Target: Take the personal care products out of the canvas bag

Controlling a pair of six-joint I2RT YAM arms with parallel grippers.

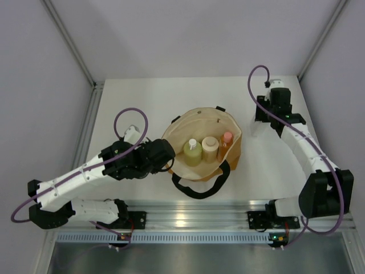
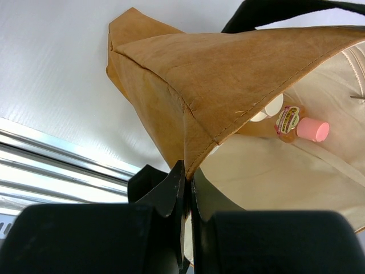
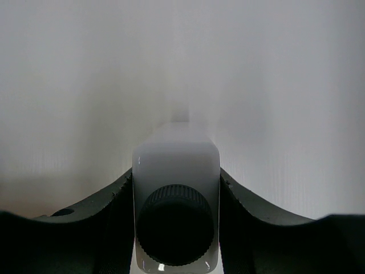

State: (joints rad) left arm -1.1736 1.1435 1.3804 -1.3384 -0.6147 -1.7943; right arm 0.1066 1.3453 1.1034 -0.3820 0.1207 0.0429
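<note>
The tan-orange canvas bag (image 1: 232,149) stands open mid-table, its cream lining showing. Inside stand the yellow-green bottle with white cap (image 1: 192,153), the beige wide-topped bottle (image 1: 210,149) and the slim orange bottle with pink cap (image 1: 226,143). My left gripper (image 1: 169,157) is shut on the bag's left rim; the left wrist view shows the jaws (image 2: 188,174) pinching the bag's edge (image 2: 228,74), with the orange bottle (image 2: 299,123) beyond. My right gripper (image 1: 259,121) is right of the bag, raised over the table, shut on the whitish bottle with dark cap (image 3: 177,165).
The bag's black loop handles lie at its near side (image 1: 199,187) and far side (image 1: 219,108). An aluminium rail (image 1: 188,220) runs along the table's near edge. Grey enclosure walls stand at the left, right and back.
</note>
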